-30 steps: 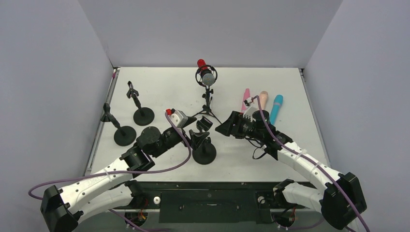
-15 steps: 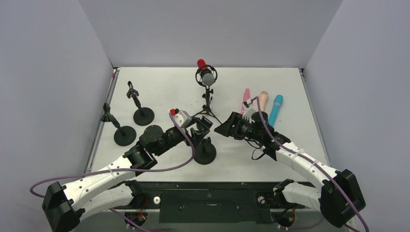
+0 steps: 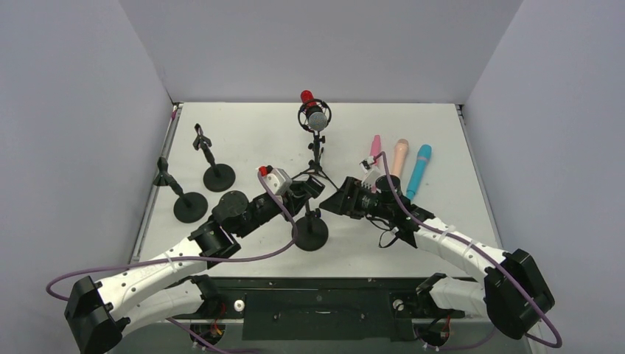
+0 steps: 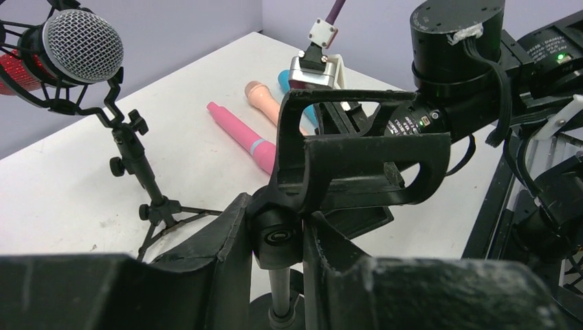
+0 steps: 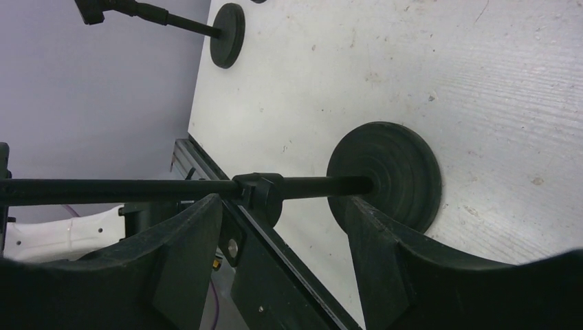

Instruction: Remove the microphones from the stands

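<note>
A microphone (image 3: pixel 316 118) with a silver grille and red body sits in a shock mount on a black tripod stand (image 3: pixel 317 158) at the back centre; it also shows in the left wrist view as the microphone (image 4: pixel 75 45). Nearer stands a round-base stand (image 3: pixel 311 234) with an empty clip (image 4: pixel 357 161). My left gripper (image 4: pixel 275 227) is shut on the swivel joint under that clip. My right gripper (image 5: pixel 282 206) is open, its fingertips beside this stand's pole (image 5: pixel 137 187), above the base (image 5: pixel 385 175).
Pink (image 3: pixel 374 150), peach (image 3: pixel 399 156) and blue (image 3: pixel 419 169) microphones lie at the right. Two more empty round-base stands (image 3: pixel 219 175) (image 3: pixel 190 206) stand at the left. Walls enclose the table on three sides.
My left gripper closed on the empty stand's swivel joint. My right gripper slid left to the stand's pole and narrowed slightly.
</note>
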